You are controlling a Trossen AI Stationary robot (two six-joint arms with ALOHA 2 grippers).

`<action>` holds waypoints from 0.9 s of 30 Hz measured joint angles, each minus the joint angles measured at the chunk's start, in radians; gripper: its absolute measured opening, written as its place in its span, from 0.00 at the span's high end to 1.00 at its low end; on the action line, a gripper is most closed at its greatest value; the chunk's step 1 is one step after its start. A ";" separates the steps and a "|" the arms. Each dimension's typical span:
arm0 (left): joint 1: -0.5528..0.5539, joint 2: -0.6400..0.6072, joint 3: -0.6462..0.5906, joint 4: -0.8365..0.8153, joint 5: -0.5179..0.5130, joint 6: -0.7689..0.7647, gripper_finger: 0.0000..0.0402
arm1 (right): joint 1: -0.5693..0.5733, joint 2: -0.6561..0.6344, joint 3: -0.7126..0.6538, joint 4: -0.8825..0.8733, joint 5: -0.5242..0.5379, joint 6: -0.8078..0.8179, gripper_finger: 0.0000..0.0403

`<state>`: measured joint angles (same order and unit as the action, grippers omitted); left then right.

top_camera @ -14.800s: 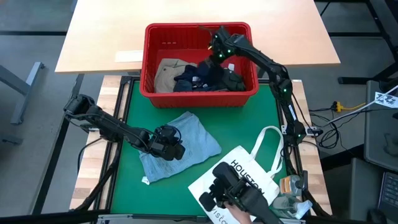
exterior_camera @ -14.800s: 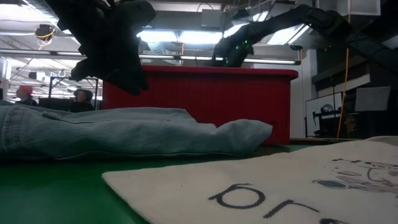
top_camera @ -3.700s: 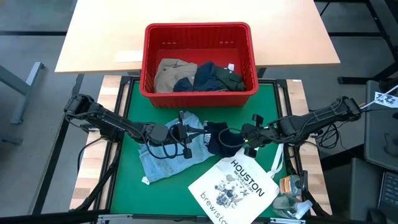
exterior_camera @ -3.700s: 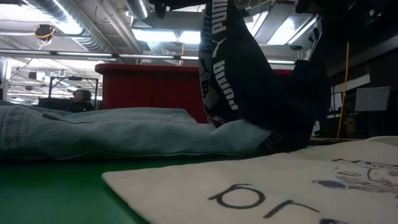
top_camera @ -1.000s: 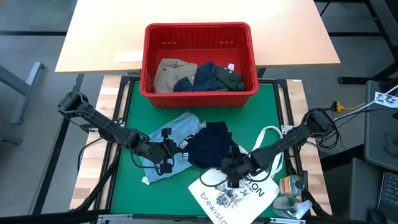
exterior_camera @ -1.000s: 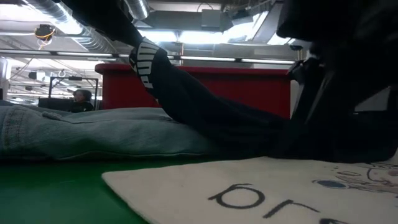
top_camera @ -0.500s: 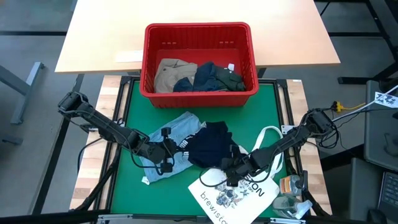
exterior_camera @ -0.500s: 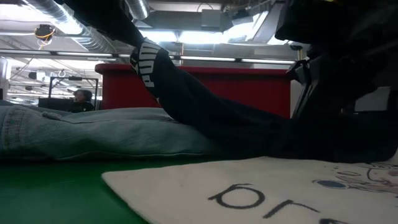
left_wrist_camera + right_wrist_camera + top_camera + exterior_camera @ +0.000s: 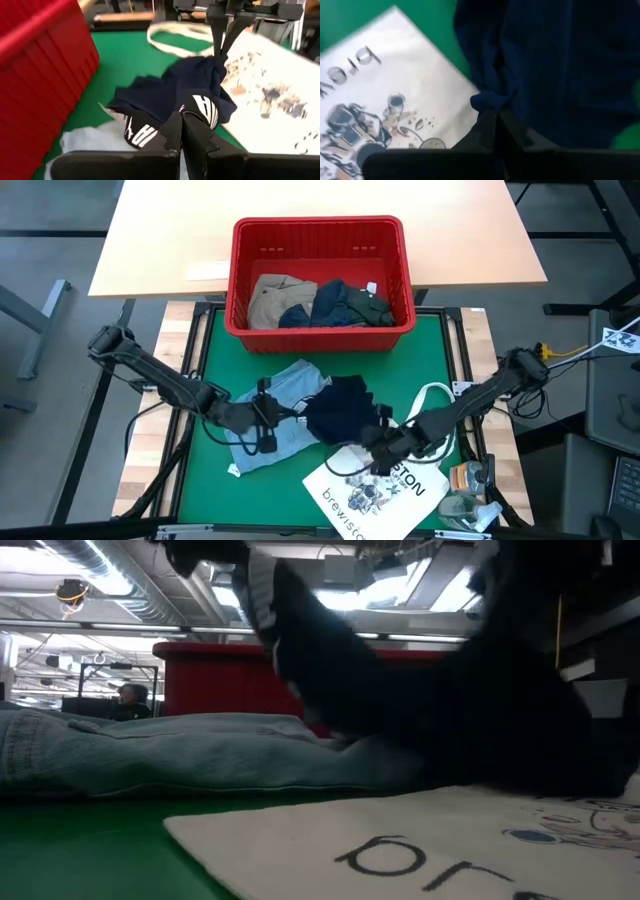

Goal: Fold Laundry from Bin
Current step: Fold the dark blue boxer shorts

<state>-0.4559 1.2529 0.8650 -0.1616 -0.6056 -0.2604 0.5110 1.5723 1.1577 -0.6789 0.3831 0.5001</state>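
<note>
Tote bag (image 9: 375, 485) at six o'clock, nearest edge. Just beyond, navy garment (image 9: 340, 412) pinched at opposite ends: right hand (image 9: 379, 452) clenched on five o'clock hem, left hand (image 9: 268, 412) clenched on nine o'clock waistband, over denim (image 9: 275, 415). Open green worktop (image 9: 435, 360) between these and bin (image 9: 320, 330) at twelve.

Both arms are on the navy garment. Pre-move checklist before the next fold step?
1. Left gripper shut on the navy garment at its white-lettered band: ok.
2. Right gripper shut on a pinched edge of the same garment: ok.
3. Garment spread flat for folding: not ok, bunched between the arms.
4. Fold area free: not ok, garment overlaps the light blue denim piece and the white tote bag.
5. Remaining laundry in the red bin: ok, khaki, navy and dark green pieces inside.
</note>
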 joint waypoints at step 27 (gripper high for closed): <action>-0.149 -0.284 0.000 0.275 -0.002 0.000 1.00 | 0.000 -0.443 0.204 -0.175 -0.085 -0.167 0.98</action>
<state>-0.6051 0.9687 0.8652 0.1135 -0.6079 -0.2600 0.5110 1.1290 1.3617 -0.8538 0.2983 0.3329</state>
